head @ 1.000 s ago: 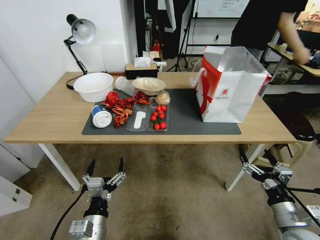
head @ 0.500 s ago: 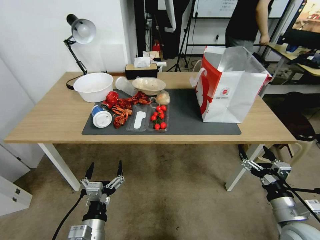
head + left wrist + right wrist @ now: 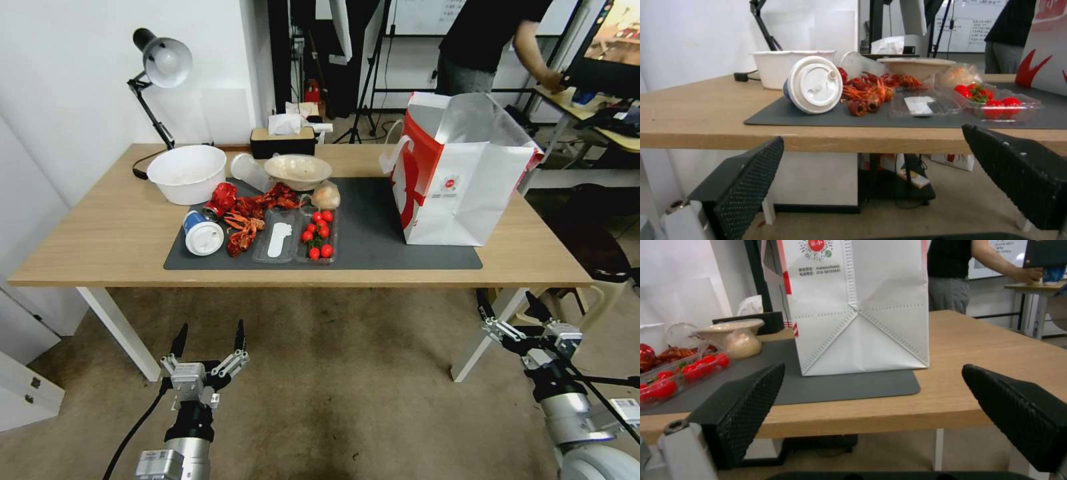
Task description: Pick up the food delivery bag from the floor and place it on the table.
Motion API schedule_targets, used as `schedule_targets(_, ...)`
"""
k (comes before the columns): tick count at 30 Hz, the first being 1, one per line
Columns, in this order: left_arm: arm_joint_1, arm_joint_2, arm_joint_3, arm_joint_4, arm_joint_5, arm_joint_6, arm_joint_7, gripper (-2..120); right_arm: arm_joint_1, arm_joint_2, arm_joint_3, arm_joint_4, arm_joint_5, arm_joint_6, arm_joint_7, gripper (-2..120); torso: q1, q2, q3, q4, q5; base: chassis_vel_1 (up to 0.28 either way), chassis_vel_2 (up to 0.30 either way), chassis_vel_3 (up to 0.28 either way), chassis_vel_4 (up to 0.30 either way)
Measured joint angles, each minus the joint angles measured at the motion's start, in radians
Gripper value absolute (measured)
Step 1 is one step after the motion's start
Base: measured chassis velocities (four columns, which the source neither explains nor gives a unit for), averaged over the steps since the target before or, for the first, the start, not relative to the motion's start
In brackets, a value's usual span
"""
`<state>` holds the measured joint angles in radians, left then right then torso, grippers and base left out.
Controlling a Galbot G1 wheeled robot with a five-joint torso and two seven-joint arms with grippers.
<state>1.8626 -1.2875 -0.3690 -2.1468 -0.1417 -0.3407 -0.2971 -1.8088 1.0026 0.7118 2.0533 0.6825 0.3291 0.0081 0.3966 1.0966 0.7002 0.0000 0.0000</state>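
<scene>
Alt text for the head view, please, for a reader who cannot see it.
The food delivery bag stands upright on the table, on the right end of a grey mat beside food clutter. Below, over the floor, the left gripper and right gripper hang open.

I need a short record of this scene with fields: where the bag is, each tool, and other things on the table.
bag: food delivery bag stands upright on the dark mat, on the table
left tool: left tool open, at about tabletop height, before the table
right tool: right tool open, near the table leg
other: white bowl, cherry tomatoes, lidded cup
</scene>
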Motion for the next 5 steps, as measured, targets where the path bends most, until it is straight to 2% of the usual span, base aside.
schedule_targets(5,0.000,0.000,0.000,-0.001,0.000,0.000,0.000,100,0.000,0.000,0.000,0.000,0.000,0.000,0.000,100,0.000,0.000,0.000,0.0000,0.0000,0.000,0.000,0.000,0.000)
